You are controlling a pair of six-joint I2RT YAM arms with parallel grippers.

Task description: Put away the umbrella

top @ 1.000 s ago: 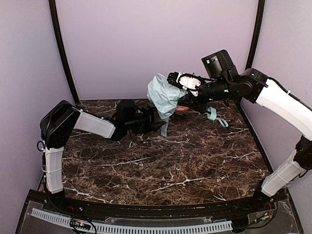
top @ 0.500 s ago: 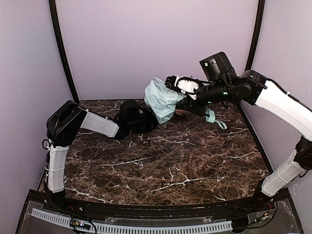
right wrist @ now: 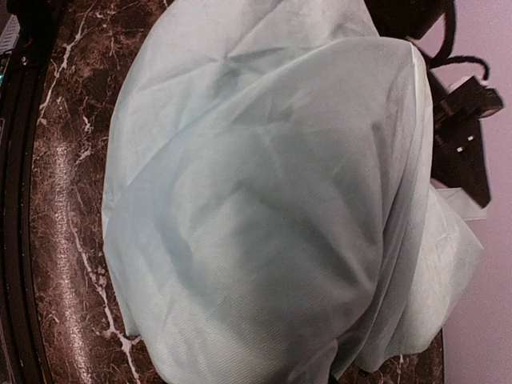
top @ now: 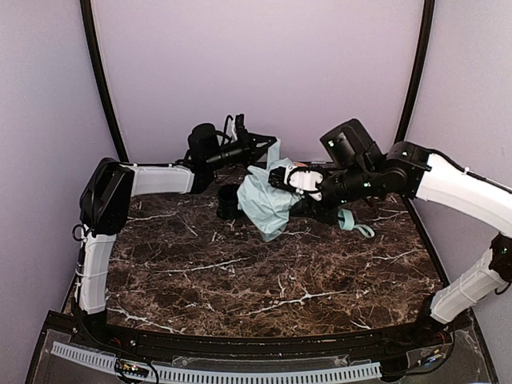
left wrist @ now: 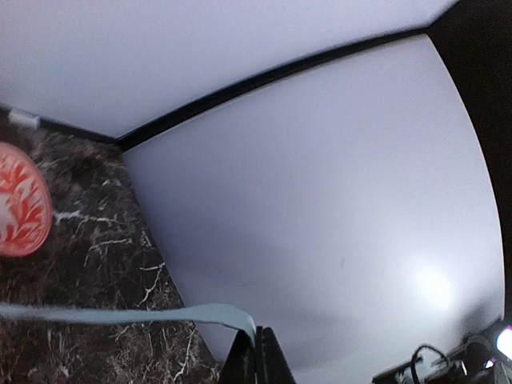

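Note:
The umbrella (top: 262, 202) is a bunched pale mint-green bundle hanging just above the marble table (top: 240, 280) at the back middle. In the right wrist view its fabric (right wrist: 264, 208) fills the frame and hides my right fingers. My right gripper (top: 282, 182) holds the bundle from the right side. A thin mint strap (left wrist: 160, 314) runs from the fabric up to my left gripper (top: 268, 144), which is raised near the back wall. The left jaws (left wrist: 258, 340) are pinched shut on the strap's end. The mint handle loop (top: 353, 223) dangles under the right wrist.
A dark mug (top: 229, 201) stands on the table just left of the umbrella, below the left forearm. A red patterned dish (left wrist: 20, 200) lies on the marble near the back edge. Purple walls and black corner posts (top: 104, 88) close in the back and sides.
The left gripper has shut on the strap and risen from the tabletop towards the back wall. The right arm has lowered the umbrella and moved it slightly towards the front, uncovering the mug.

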